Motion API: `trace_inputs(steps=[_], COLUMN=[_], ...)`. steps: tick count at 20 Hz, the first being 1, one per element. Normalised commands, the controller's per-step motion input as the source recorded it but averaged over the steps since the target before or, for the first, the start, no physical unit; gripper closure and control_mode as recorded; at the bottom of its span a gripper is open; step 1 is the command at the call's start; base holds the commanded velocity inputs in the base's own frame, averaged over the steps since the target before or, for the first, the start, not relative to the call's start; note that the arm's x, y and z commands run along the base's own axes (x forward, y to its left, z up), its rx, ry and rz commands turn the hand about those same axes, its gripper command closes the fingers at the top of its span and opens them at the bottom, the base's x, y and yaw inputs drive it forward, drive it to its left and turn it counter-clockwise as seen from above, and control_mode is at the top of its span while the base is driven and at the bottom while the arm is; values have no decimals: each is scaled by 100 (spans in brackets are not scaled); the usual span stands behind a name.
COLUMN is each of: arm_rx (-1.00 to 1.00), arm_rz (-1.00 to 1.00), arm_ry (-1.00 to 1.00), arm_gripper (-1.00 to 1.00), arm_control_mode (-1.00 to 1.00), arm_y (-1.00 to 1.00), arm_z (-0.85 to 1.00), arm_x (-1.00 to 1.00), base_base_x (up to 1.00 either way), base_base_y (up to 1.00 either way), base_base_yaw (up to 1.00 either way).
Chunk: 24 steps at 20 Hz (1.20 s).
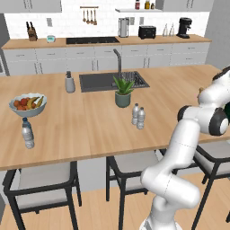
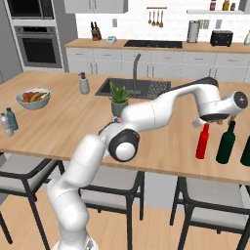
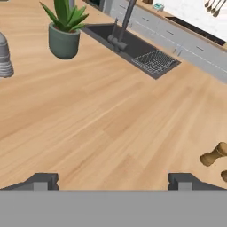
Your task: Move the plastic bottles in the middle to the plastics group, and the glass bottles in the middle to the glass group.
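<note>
We have the gripper [image 2: 211, 120] out over the right end of the worktop [image 1: 90, 130], just above the red bottle [image 2: 202, 141], which stands upright near the front edge right beside the green bottle [image 2: 226, 142]. In the hand view the two finger tips [image 3: 42, 181] sit wide apart with bare wood between them, so we read the fingers as open and holding nothing.

By our judgement the red bottle is already placed with the glass group, and the step in hand is to get clear of it. We should lift straight up before swinging away; a sideways sweep at this height could clip the red neck or tip it into the green bottle, and both stand close to the front edge, where a knock could send them off.

The two plastic bottles [image 1: 138, 116] wait upright, touching or nearly so, in the middle of the worktop, just beside the plant [image 1: 123, 92] and in front of the sink [image 1: 112, 81]. The blue-capped bottle [image 1: 27, 133] stands far off at the left end near the front edge, next to the fruit bowl [image 1: 28, 104].

For the next pick we would come down from above on the front side, away from the plant's leaves. The stretch of worktop between the middle and the left end looks open, with room to carry a bottle across; the brown shakers [image 3: 214, 154] near the gripper need a little berth.
</note>
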Motion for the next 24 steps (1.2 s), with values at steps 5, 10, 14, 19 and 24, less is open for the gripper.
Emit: trace_inputs(steps=[5, 10, 14, 19, 24], arm_rx=[-10, -14, -13, -7, -6], arm_rz=[-1, 0, -4, -28, -48], arm_ry=[11, 2, -9, -17, -11], arm_gripper=[-100, -100, -100, -100, -100], arm_control_mode=[-100, -100, -100, -100, -100], arm_y=[81, 100, 100, 100, 100], arm_z=[45, -20, -17, -3, 21], arm_x=[-29, -87, -89, -25, 8], base_base_x=[0, 0, 0, 0, 0], base_base_y=[0, 0, 0, 0, 0], base_base_yaw=[0, 0, 0, 0, 0])
